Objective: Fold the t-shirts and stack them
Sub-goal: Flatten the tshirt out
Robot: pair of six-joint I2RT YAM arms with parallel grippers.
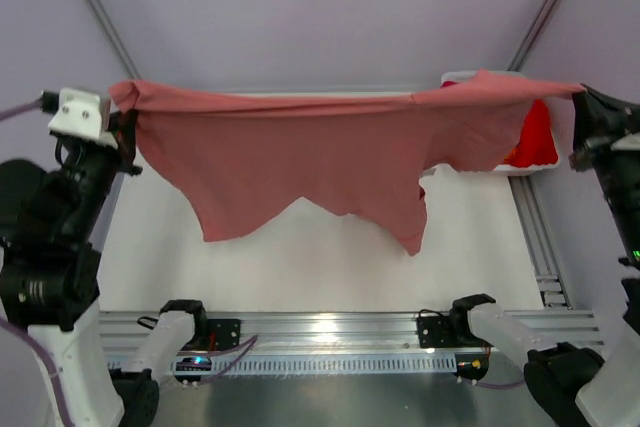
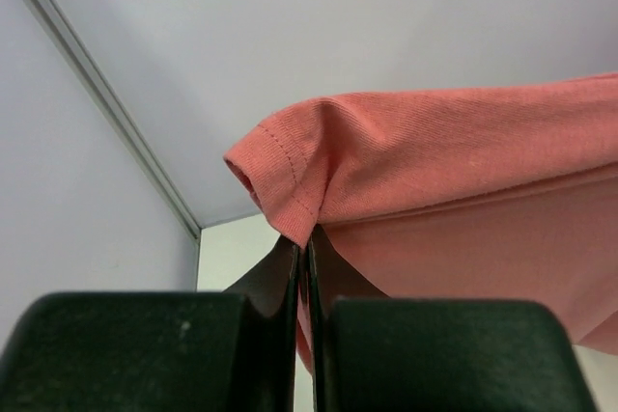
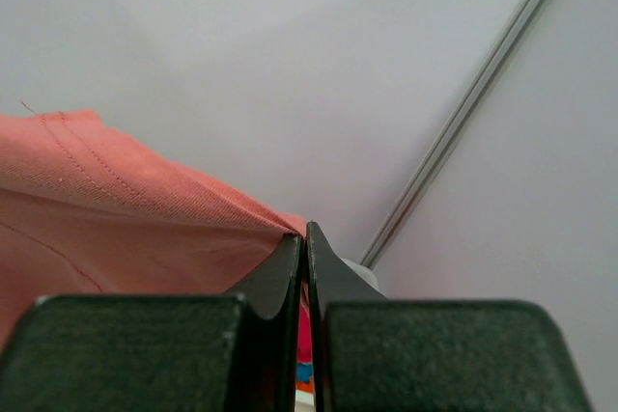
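Seen from above, the salmon t-shirt (image 1: pixel 300 162) hangs spread over the counter (image 1: pixel 300 267), stretched from side to side, with a red shirt (image 1: pixel 537 137) at the far right corner behind it. The wrist views show the grips: the left tool (image 2: pixel 304 243) is clamped on its stitched hem, the right tool (image 3: pixel 304 235) pinched on its opposite edge.

Left arm (image 1: pixel 60 207), right arm (image 1: pixel 612 172) raised, fingers (image 2: pixel 275 311) closed

Overhead view looks down; wrist views close-up, all share t-shirt (image 1: pixel 300 162).
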